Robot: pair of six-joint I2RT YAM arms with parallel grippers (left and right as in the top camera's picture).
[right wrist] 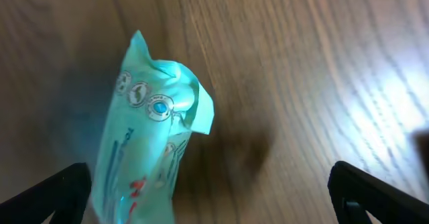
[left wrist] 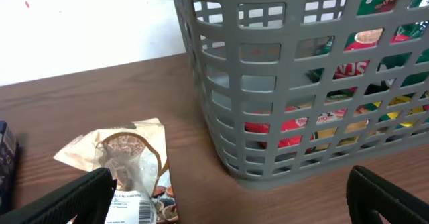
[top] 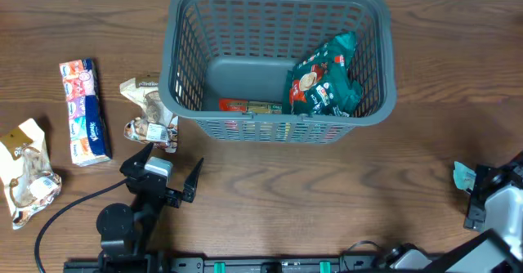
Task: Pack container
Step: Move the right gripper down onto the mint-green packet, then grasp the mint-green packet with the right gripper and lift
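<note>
Container (top: 278, 131) sits at the far middle of the desk (top: 327, 199). Both pairs of jaws gape, holding nothing. Right jaws straddle a teal packet (right wrist: 151, 137): best to centre over it, lower, and clench across its width. Left jaws sit beside a beige packet (top: 149, 109). Its dark grey slatted walls enclose 2 packets, including a green packet (top: 325, 77)

I counted one container (top: 278, 131) at twelve o'clock. Packets totalled six. Two lay inside it: one green packet (top: 327, 77), one red-and-yellow packet (top: 249, 106). Four lay on the table (top: 327, 199): at nine o'clock, one red-and-blue packet (top: 84, 111), one nearer beige packet (top: 149, 114), one farther beige packet (top: 29, 171); at four o'clock, one teal packet (top: 462, 175).
</note>
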